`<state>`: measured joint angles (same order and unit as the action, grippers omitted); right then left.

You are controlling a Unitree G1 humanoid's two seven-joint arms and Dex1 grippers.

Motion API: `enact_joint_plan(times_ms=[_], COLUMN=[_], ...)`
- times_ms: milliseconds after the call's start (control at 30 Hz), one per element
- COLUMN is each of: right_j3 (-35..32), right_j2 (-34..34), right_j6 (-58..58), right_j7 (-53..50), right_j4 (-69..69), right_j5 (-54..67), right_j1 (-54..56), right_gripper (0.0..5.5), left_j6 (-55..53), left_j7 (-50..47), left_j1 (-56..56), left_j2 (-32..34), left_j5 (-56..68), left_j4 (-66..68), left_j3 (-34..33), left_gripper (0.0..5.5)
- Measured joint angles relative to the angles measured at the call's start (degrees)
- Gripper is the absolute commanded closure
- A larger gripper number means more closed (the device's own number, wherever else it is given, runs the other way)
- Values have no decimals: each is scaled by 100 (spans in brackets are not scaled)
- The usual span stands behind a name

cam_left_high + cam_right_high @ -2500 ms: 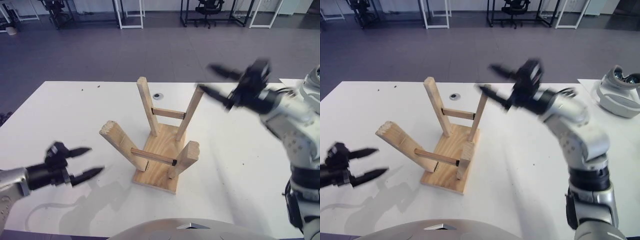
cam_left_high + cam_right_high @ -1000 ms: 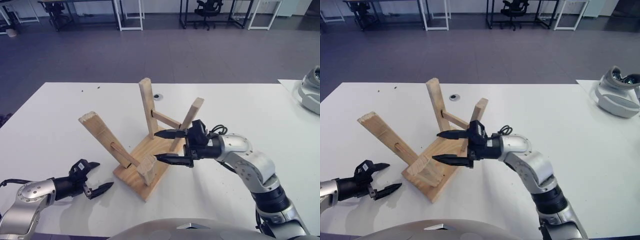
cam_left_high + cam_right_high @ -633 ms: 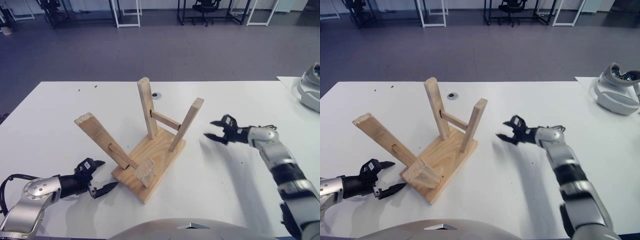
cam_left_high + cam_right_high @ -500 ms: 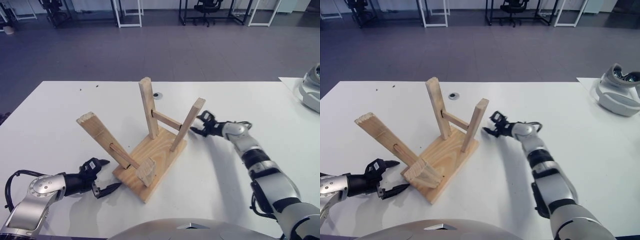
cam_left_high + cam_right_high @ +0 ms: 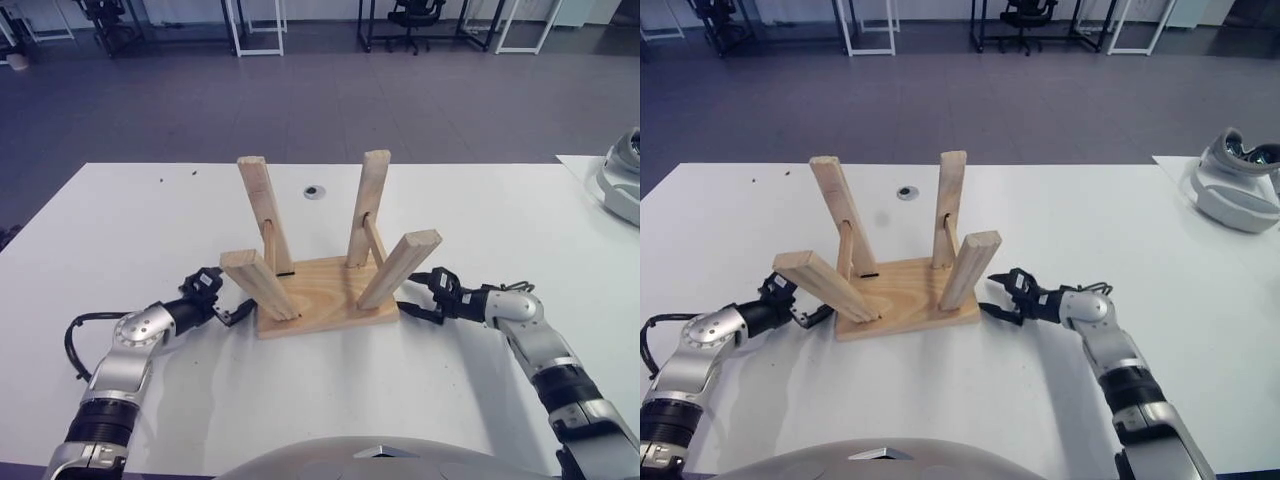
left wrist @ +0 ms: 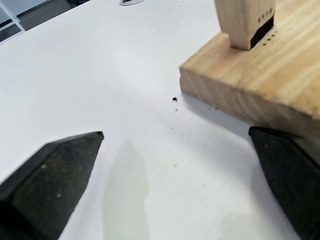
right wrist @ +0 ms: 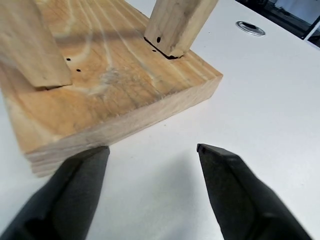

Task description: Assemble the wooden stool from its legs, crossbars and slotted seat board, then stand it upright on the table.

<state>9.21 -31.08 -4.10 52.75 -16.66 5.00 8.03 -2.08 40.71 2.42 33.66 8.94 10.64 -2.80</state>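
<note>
At the lower left of the head view, the left gripper (image 5: 238,306) sits low on the white table (image 5: 480,210) with its fingers spread apart, just beside the left end of the seat board (image 5: 330,300); I cannot tell whether it touches the wood. The wooden stool (image 5: 325,255) rests upside down in the middle of the frame, board flat on the table and four legs (image 5: 262,210) pointing up. A crossbar (image 5: 378,240) joins the right pair. Right of centre, the right gripper (image 5: 411,297) is only partly open, empty, its fingertips (image 7: 220,165) just short of the board's right edge. A white headset (image 5: 1235,195) lies at the far right.
</note>
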Motion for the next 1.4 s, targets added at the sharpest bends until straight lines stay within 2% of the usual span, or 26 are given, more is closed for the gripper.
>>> enact_joint_plan(times_ms=[100,367,433,600,733,933,1033,1100,1233,1400], right_j3=[-53,-37,-35,-78,-687,-2004,-2600,-2770,-2528,-2208], right_j2=[-134,-145,-170,-462,-777,-1472,-1826,-1879,-2038,-2454], right_j6=[399,1189,1470,2654,3707,4557,4729,4790,4242,3165], right_j7=[-397,-955,-966,-708,-674,150,595,639,720,974], right_j4=[720,1452,1776,2985,3606,4684,4893,4895,4695,4042], right_j5=[-78,-108,-64,417,1012,2637,3201,3327,2821,1719], right_j1=[-456,-740,-898,-1509,-1553,-1877,-1978,-2005,-2143,-2541], right_gripper=[220,220,220,220,220,220,220,220,220,220], left_j6=[11,-650,-919,-2353,-3390,-3800,-3941,-3995,-3518,-2437], left_j7=[-368,-484,-545,-769,-464,-41,136,159,630,1248], left_j1=[402,1210,1288,1435,1662,1497,1378,1422,1582,1790], left_j2=[51,-228,-240,-176,133,687,963,1019,1339,2100], left_j5=[-50,-55,-49,227,1119,2001,2216,2234,2013,883], left_j4=[-244,-1796,-2036,-2939,-3833,-4460,-4749,-4879,-4726,-3460], left_j3=[-341,221,243,113,-153,-1091,-1254,-1250,-999,-676], left_gripper=[12,12,12,12,12,12,12,12,12,12])
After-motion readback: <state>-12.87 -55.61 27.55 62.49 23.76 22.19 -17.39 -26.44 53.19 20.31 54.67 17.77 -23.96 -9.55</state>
